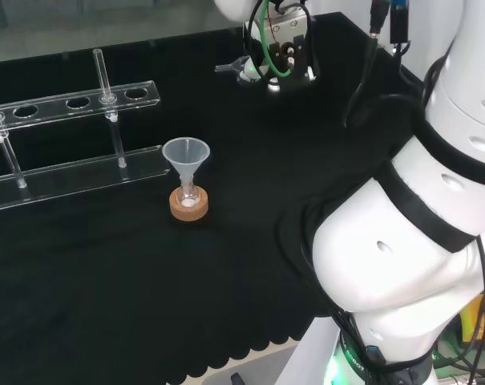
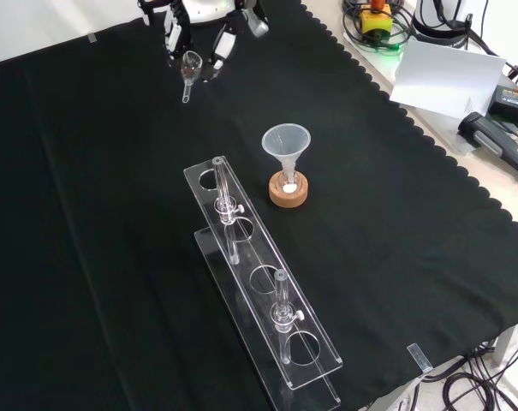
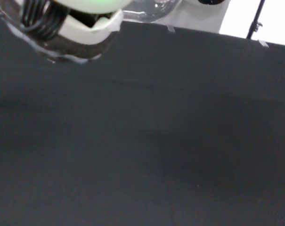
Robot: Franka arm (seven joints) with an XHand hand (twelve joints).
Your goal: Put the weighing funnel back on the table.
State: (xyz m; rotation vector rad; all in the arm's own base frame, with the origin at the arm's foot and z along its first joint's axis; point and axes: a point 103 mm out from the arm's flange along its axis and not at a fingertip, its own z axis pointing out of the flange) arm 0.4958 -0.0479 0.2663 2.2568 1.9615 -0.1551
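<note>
Your black and white hand (image 2: 205, 10) is pinching the small clear weighing funnel (image 2: 190, 65); well apart from it, a small clear flask (image 2: 288, 183) is holding something white.

The arm (image 1: 418, 233) is built of rounded, glossy white links joined by black bands, with small round recesses in the shells. A green cable (image 1: 258, 56) loops at the wrist, and black cables (image 1: 362, 80) hang alongside. The hand (image 2: 200, 10) is black and white.
</note>
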